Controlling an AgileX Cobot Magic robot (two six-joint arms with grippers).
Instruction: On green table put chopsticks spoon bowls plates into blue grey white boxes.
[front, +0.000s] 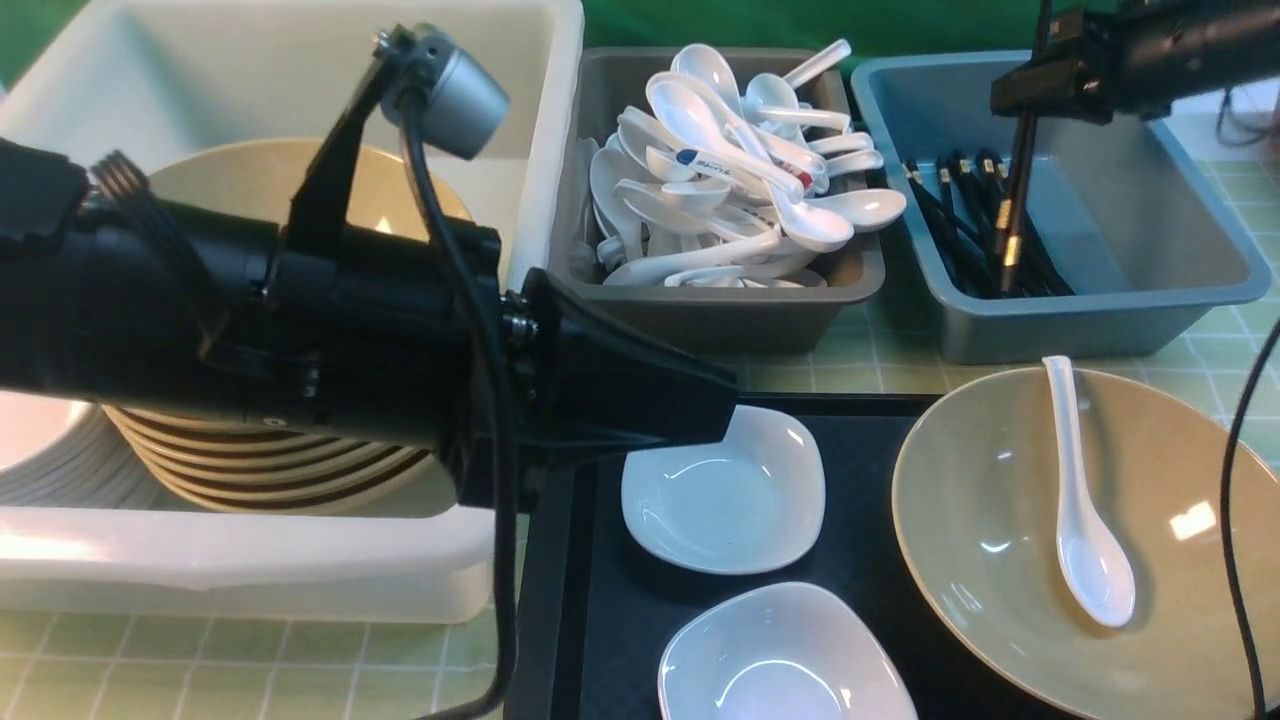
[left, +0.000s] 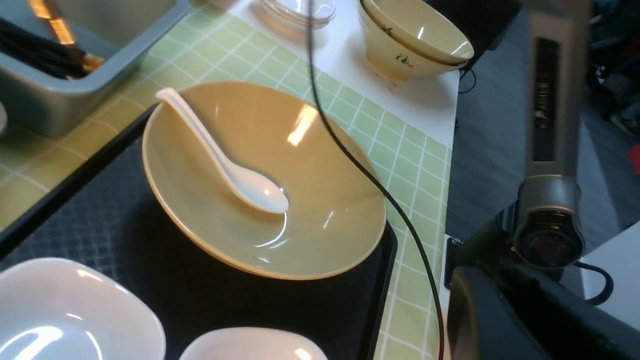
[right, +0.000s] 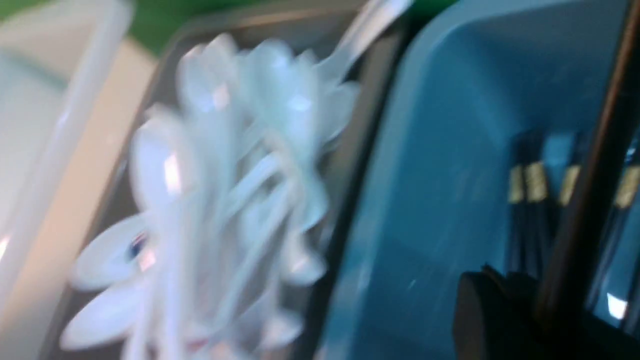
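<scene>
My right gripper (front: 1032, 98) is shut on a dark chopstick (front: 1016, 195) that hangs upright over the blue box (front: 1050, 335), where several more chopsticks (front: 960, 235) lie. The right wrist view is blurred but shows the held chopstick (right: 585, 210) against the blue box (right: 440, 150). My left gripper (front: 715, 415) reaches high over the black tray (front: 590, 620), its tip hiding the edge of a white dish (front: 720, 495); its jaws are hidden. A second white dish (front: 780, 660) lies nearer. A white spoon (front: 1085, 530) rests in a tan plate (front: 990, 580), which also shows in the left wrist view (left: 325, 165).
The grey box (front: 700, 320) is heaped with white spoons (front: 730, 170). The white box (front: 250, 575) holds stacked tan plates (front: 250, 470) and white plates (front: 40, 450). A tan bowl (left: 415, 40) stands beyond the green mat. A black cable (left: 360, 165) crosses above the plate.
</scene>
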